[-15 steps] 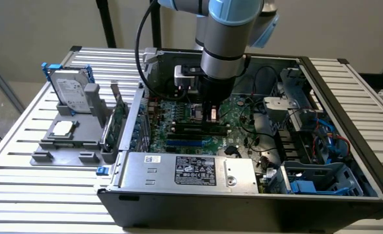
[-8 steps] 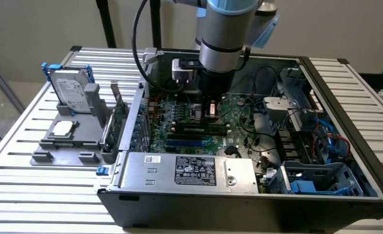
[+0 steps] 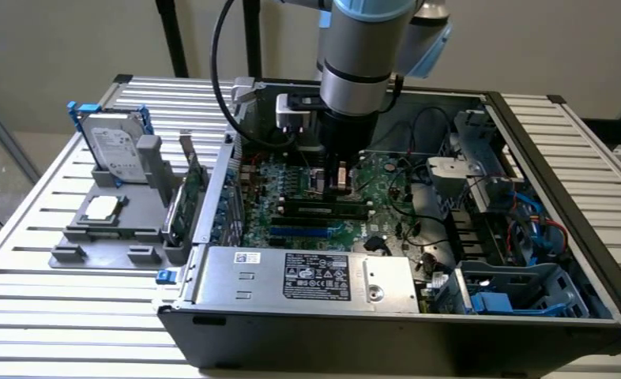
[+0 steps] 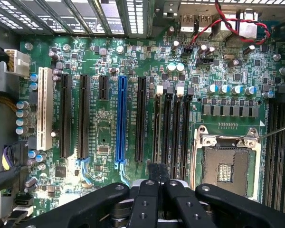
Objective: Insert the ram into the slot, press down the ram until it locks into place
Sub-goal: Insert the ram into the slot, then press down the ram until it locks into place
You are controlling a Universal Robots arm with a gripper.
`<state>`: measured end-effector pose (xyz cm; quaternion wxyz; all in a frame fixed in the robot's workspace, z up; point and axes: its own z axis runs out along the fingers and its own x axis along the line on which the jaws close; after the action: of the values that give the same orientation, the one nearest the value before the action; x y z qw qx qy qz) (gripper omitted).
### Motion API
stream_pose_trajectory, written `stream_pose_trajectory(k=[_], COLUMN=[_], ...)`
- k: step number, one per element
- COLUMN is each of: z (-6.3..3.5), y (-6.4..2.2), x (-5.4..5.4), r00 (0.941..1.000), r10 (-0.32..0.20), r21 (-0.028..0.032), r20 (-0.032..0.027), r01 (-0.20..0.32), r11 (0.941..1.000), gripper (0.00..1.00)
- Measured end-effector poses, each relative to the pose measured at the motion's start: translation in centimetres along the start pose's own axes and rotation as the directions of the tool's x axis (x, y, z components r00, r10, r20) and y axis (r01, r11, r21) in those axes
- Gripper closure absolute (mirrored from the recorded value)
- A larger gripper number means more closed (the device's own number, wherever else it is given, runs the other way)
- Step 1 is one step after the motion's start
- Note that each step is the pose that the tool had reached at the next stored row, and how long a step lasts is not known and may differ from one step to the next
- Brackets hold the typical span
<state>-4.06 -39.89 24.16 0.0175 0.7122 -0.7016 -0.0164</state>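
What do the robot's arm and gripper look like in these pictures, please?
The arm is a silver-grey cylinder with light-blue joint caps, and a black cable loops beside it. The gripper is matte black, with angular linkage bars fastened by round bolts.

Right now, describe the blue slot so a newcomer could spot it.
Inside the open computer case lies the green motherboard. Among its parallel long slots, the blue slot is the only bright blue one, flanked by black slots.

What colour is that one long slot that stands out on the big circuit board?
Bright blue; the long slot shows best in the wrist view.
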Motion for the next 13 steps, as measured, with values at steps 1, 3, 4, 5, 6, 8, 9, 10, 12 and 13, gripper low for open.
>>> stream_pose_trajectory(k=[1, 3, 4, 5, 6, 8, 9, 10, 12, 13], z=[0.0, 0.0, 0.0, 0.0, 0.0, 0.0, 0.0, 0.0, 0.0, 0.0], y=[0.0, 0.0, 0.0, 0.0, 0.0, 0.0, 0.0, 0.0, 0.0, 0.0], x=[0.0, 0.0, 0.0, 0.0, 0.0, 0.0, 0.0, 0.0, 0.0, 0.0], r00=[1.0, 1.0, 1.0, 1.0, 1.0, 1.0, 1.0, 1.0, 1.0, 1.0], r10=[0.0, 0.0, 0.0, 0.0, 0.0, 0.0, 0.0, 0.0, 0.0, 0.0], r21=[0.0, 0.0, 0.0, -0.0001, -0.0001, 0.0, 0.0, 0.0, -0.0001, 0.0], r20=[0.0, 0.0, -0.0001, -0.0001, 0.0, -0.0001, -0.0001, -0.0001, -0.0001, 0.0], r01=[0.0, 0.0, 0.0, 0.0, 0.0, 0.0, 0.0, 0.0, 0.0, 0.0], r11=[1.0, 1.0, 1.0, 1.0, 1.0, 1.0, 1.0, 1.0, 1.0, 1.0], gripper=[0.89, 0.89, 0.89, 0.89, 0.89, 0.89, 0.89, 0.89, 0.89, 0.89])
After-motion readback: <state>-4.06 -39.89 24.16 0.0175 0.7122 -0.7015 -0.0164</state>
